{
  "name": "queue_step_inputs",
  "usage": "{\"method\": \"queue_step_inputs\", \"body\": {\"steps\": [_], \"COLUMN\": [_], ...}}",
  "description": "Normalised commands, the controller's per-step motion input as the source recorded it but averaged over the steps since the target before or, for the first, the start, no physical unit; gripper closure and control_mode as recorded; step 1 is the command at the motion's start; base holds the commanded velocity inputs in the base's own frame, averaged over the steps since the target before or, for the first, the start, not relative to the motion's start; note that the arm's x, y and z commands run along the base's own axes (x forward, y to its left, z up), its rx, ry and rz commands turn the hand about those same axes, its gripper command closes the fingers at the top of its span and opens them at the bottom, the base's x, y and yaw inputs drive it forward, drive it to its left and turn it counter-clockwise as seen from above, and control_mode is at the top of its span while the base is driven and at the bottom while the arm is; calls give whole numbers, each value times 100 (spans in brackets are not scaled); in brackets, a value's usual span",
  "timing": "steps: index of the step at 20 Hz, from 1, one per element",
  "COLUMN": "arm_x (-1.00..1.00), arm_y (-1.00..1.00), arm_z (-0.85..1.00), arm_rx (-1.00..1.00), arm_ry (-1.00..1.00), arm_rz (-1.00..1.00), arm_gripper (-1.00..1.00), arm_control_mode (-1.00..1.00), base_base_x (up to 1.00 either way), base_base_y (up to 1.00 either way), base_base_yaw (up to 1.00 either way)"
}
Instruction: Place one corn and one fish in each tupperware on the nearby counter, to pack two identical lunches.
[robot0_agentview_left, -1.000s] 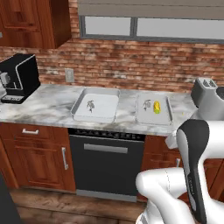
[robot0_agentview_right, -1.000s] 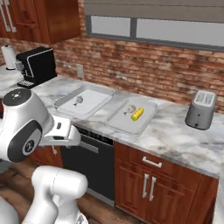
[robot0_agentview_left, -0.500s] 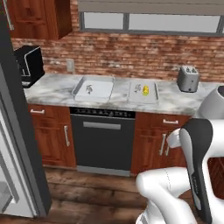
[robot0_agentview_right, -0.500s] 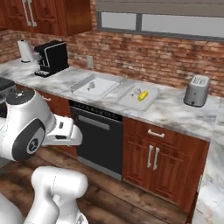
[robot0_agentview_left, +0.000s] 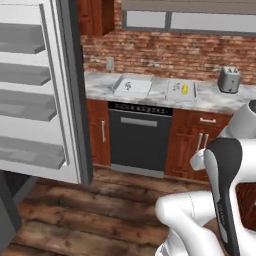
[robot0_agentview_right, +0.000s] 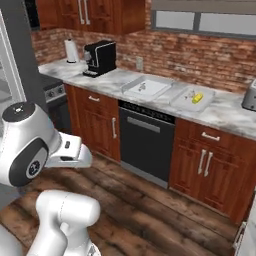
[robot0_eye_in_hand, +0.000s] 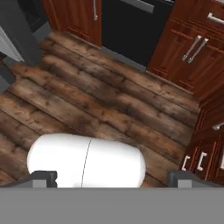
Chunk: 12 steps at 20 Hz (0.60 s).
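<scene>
Two pale-grey tupperware trays lie side by side on the marbled counter (robot0_agentview_left: 210, 102), far from the robot. The left tupperware (robot0_agentview_left: 132, 86) (robot0_agentview_right: 147, 87) holds a small dark speck, perhaps a fish (robot0_agentview_left: 128, 86), too small to be sure. In the right tupperware (robot0_agentview_left: 181, 90) (robot0_agentview_right: 192, 97) lies the yellow corn (robot0_agentview_left: 184, 90) (robot0_agentview_right: 197, 97) with a tiny dark shape beside it. My gripper (robot0_eye_in_hand: 114, 178) is open and empty, its fingertips (robot0_eye_in_hand: 43, 177) pointing down at the wooden floor, well away from the counter.
An open fridge (robot0_agentview_left: 40, 90) with grey shelves stands close on the left. A black dishwasher (robot0_agentview_left: 140, 140) sits under the trays between reddish-brown cabinets. Also on the counter are a toaster (robot0_agentview_left: 228, 79), a coffee machine (robot0_agentview_right: 100, 57) and a paper-towel roll (robot0_agentview_right: 71, 50).
The whole picture has shifted: the base has backed away from the counter, so the trays look smaller and farther, and the fridge has come into view. The gripper stays open.
</scene>
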Motion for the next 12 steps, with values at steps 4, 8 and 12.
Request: {"method": "queue_step_inputs", "body": {"steps": [4, 8, 12], "arm_x": [0, 0, 0], "arm_y": [0, 0, 0], "arm_z": [0, 0, 0], "arm_rx": [0, 0, 0], "arm_ry": [0, 0, 0], "arm_rz": [0, 0, 0], "arm_gripper": [-100, -100, -100], "arm_control_mode": [100, 100, 100], "base_base_x": [-21, 0, 0], "base_base_y": [59, 76, 88], "base_base_yaw": [51, 52, 50]}}
